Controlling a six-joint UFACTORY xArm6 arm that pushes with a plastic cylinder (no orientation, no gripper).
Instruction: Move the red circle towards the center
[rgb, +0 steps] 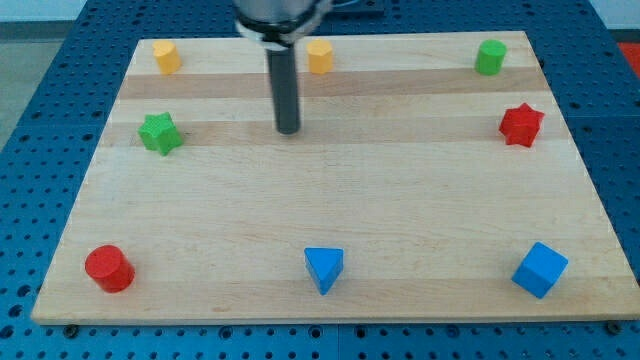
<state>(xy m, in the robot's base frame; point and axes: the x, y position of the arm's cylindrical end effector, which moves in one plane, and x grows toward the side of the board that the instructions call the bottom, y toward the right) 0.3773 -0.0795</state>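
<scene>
Eight blocks on our bench (330, 200), no writing or labels readable anywhere. No jaws here, so nothing apart or clamped; just the rod, and our tip (288, 130) touches no block. It sits right of the green star (159, 133), below the yellow blocks (166, 57) (320, 57). Red circle (108, 268) is at the view's bottom-left corner, well apart from our tip.

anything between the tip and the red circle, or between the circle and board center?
Nothing visible. My tip is upper-middle; the red circle sits at the view's bottom left. The green star lies left of that line, and the blue triangle below the center path.
</scene>
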